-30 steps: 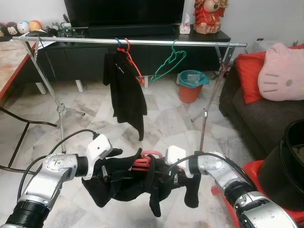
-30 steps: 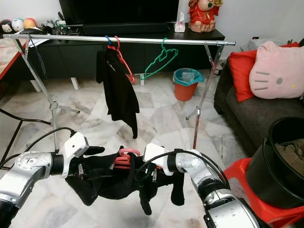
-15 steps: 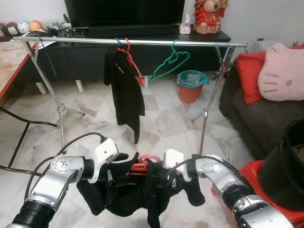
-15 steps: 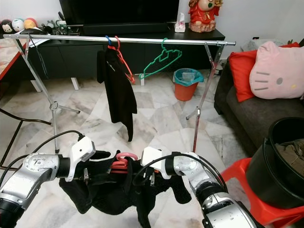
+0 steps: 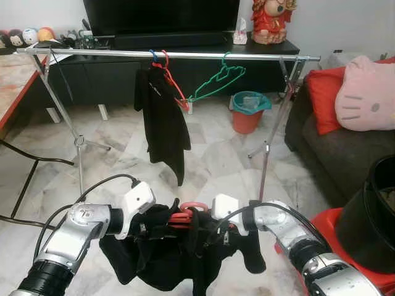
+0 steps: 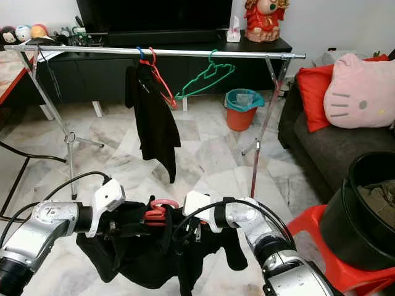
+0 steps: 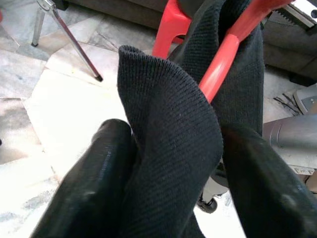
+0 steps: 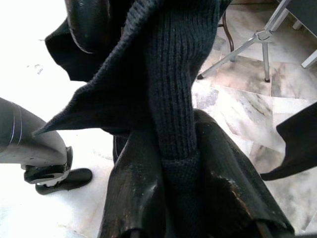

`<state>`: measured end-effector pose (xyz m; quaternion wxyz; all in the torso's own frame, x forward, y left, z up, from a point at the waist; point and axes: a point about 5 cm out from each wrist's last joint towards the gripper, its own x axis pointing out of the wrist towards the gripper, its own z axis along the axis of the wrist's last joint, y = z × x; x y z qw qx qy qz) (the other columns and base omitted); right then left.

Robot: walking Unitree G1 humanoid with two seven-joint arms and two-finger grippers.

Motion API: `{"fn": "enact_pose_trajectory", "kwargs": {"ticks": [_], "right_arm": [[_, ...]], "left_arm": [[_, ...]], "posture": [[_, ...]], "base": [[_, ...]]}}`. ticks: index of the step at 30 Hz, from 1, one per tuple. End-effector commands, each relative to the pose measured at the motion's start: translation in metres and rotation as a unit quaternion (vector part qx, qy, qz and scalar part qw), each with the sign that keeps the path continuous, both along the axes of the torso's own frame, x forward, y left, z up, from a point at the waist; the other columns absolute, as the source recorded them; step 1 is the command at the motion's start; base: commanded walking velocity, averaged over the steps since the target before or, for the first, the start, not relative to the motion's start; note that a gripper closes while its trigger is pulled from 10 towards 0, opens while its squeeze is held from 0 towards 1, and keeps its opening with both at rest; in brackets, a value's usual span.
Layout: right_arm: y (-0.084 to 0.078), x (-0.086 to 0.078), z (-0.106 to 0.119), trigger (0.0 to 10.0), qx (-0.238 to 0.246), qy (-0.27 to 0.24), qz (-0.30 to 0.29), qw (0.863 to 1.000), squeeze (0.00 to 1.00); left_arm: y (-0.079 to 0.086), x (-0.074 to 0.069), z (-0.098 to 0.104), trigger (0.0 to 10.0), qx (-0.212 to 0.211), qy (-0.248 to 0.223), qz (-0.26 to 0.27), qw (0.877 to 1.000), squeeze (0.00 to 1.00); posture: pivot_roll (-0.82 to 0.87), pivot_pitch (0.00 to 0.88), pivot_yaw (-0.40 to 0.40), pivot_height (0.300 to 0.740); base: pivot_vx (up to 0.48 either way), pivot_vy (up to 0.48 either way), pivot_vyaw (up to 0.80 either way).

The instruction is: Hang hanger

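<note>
item: black sweater on red hanger, left gripper and right gripper both clamped on knit. rail at my 12 o'clock. i judge the loose cloth may slip off or snag before hooking.

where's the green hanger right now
In the left eye view, the green hanger hangs empty on the silver rail, right of the red hanger with its black shirt, above the orange bin.

Rail open right of green hanger (black garment and red hanger crowd the middle); left stretch bare.
</note>
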<state>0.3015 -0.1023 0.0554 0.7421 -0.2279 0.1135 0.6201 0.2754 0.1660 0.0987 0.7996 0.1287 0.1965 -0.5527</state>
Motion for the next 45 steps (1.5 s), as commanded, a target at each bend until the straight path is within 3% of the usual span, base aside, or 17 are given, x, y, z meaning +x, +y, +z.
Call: {"fn": "enact_pose_trajectory", "kwargs": {"ticks": [1, 14, 32, 33, 34, 36, 37, 38, 39, 45], "right_arm": [[0.006, 0.006, 0.012, 0.0, 0.017, -0.031, 0.004, 0.999, 0.0], [0.009, 0.004, 0.01, 0.0, 0.021, -0.034, 0.005, 0.999, 0.0], [0.01, 0.008, 0.013, 0.0, 0.015, -0.048, -0.007, 0.999, 0.0], [0.01, 0.008, 0.013, 3.3, 0.013, -0.05, -0.01, 0.999, 0.0], [0.01, 0.009, 0.012, 9.8, 0.007, -0.049, -0.011, 0.999, 0.0], [0.011, 0.009, 0.011, 9.8, 0.003, -0.049, -0.008, 0.999, 0.0], [0.01, 0.009, 0.011, 10.0, 0.002, -0.049, -0.008, 0.999, 0.31], [0.01, 0.009, 0.011, 10.0, 0.004, -0.048, -0.009, 0.999, 0.87], [0.01, 0.009, 0.012, 10.0, 0.007, -0.042, -0.009, 0.999, 1.0], [0.009, 0.009, 0.012, 10.0, 0.003, -0.04, -0.006, 0.999, 1.0]], "left_arm": [[-0.003, 0.002, 0.0, 0.0, 0.003, 0.004, -0.008, 1.0, 0.0], [-0.006, 0.003, -0.003, 0.0, -0.013, 0.003, 0.012, 1.0, 0.0], [-0.011, 0.002, -0.005, 0.0, -0.006, 0.011, -0.014, 1.0, 0.0], [-0.012, 0.002, -0.005, 0.0, -0.007, 0.012, -0.014, 1.0, 0.0], [-0.012, 0.002, -0.006, 0.0, -0.009, 0.013, -0.013, 1.0, 0.0], [-0.013, 0.001, -0.007, 0.0, -0.009, 0.014, -0.012, 1.0, 0.0], [-0.014, 0.0, -0.007, 0.0, -0.012, 0.017, -0.011, 1.0, 0.0], [-0.014, 0.0, -0.008, 0.0, -0.012, 0.017, -0.011, 1.0, 0.0], [-0.014, 0.0, -0.008, 0.0, -0.013, 0.017, -0.01, 1.0, 0.0], [-0.012, 0.001, -0.009, 0.0, -0.012, 0.014, 0.001, 1.0, 0.0]], "posture": [[0.06, 0.0, -0.018, 0.74], [0.05, 0.0, -0.004, 0.74], [0.05, 0.0, 0.004, 0.74], [0.05, 0.0, 0.004, 0.74], [0.05, 0.0, 0.004, 0.74], [0.05, 0.0, 0.004, 0.74], [0.05, 0.0, -0.003, 0.74], [0.05, 0.0, -0.007, 0.74], [0.05, 0.0, -0.008, 0.74], [0.06, 0.0, -0.019, 0.74]], "base": [[0.0, 0.0, 0.0], [0.0, 0.0, 0.0], [0.0, 0.0, 0.0], [0.0, 0.0, 0.0], [0.0, 0.0, 0.0], [0.0, 0.0, 0.0], [0.0, 0.0, 0.0], [0.0, 0.0, 0.0], [0.0, 0.0, 0.0], [0.0, 0.0, 0.0]]}}
